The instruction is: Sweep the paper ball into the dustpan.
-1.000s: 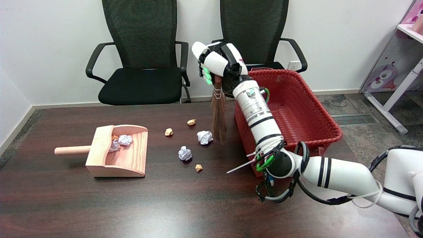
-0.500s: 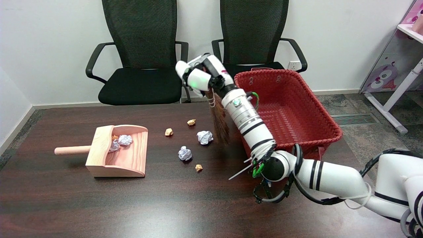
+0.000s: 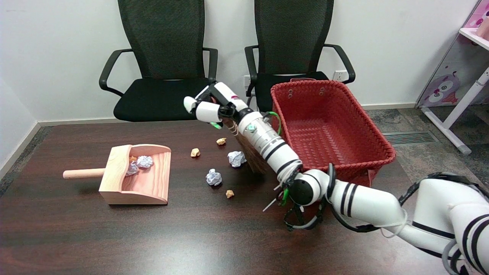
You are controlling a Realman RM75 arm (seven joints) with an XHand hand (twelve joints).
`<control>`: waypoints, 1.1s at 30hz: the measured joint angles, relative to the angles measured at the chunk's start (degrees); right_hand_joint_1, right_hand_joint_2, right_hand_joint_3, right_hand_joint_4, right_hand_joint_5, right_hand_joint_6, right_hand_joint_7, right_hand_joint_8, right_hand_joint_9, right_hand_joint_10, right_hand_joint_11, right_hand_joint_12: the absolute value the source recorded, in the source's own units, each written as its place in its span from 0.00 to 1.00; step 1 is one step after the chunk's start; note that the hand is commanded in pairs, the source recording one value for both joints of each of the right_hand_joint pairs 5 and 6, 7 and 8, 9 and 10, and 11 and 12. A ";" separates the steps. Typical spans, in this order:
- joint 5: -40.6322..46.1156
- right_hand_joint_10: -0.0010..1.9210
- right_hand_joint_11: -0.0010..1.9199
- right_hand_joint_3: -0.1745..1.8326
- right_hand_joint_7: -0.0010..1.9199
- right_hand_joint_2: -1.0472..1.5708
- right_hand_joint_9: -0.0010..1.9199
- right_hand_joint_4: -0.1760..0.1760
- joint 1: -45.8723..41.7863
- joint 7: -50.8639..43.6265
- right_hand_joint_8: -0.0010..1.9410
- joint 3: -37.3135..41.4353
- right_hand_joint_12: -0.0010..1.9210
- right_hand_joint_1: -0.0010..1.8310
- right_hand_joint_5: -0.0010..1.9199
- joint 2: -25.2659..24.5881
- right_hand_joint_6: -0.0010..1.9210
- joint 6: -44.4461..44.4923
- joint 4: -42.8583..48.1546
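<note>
Since the earlier frame we see the right hand (image 3: 212,107) lowered and shifted left, tilting the small brown straw broom (image 3: 250,154) it clasps. Its bristles sit just right of the white crumpled paper ball (image 3: 237,158) on the dark wooden table (image 3: 114,236), well apart from the light wooden dustpan (image 3: 135,175). A red woven basket (image 3: 332,126) stands right; two black mesh office chairs (image 3: 164,57) line the white wall

The right hand (image 3: 212,107) holds a broom (image 3: 250,154) tilted beside a paper ball (image 3: 236,158).
</note>
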 measured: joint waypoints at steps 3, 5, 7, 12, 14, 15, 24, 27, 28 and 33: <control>-1.62 1.00 1.00 0.83 1.00 0.92 1.00 1.00 0.71 -0.01 0.99 0.64 1.00 0.44 1.00 -1.42 1.00 1.43 2.16; -3.33 1.00 1.00 0.83 1.00 0.92 1.00 1.00 1.33 -0.02 0.99 1.36 1.00 0.44 1.00 -2.62 1.00 2.55 3.87; -4.78 1.00 1.00 0.83 1.00 0.92 1.00 1.00 1.83 -0.03 0.99 1.97 1.00 0.44 1.00 -3.60 1.00 3.31 5.10; -8.12 1.00 1.00 0.85 1.00 0.91 1.00 1.00 3.16 -0.04 0.99 3.21 1.00 0.44 1.00 -5.98 1.00 4.92 7.94; -9.07 1.00 1.00 0.87 1.00 0.89 1.00 1.00 3.49 -0.04 0.99 3.56 1.00 0.44 1.00 -6.80 1.00 5.49 8.82; -9.50 1.00 1.00 0.88 1.00 0.88 1.00 1.00 3.63 -0.04 0.99 3.71 1.00 0.44 1.00 -7.22 1.00 5.73 9.29; -11.64 1.00 1.00 0.95 1.00 0.78 1.00 1.00 4.27 0.85 0.99 4.59 1.00 0.45 1.00 -10.54 1.00 7.29 12.97; -11.30 1.00 1.00 0.94 1.00 0.75 1.00 0.63 4.37 1.92 0.99 4.65 1.00 0.45 1.00 -11.45 1.00 7.58 13.98; -11.00 1.00 1.00 0.93 1.00 0.74 1.00 0.59 4.44 2.41 0.99 4.63 1.00 0.45 1.00 -11.78 1.00 7.70 14.35; -9.78 1.00 1.00 0.89 1.00 0.72 1.00 0.57 4.84 4.76 0.99 4.10 1.00 0.45 1.00 -13.16 1.00 8.30 15.78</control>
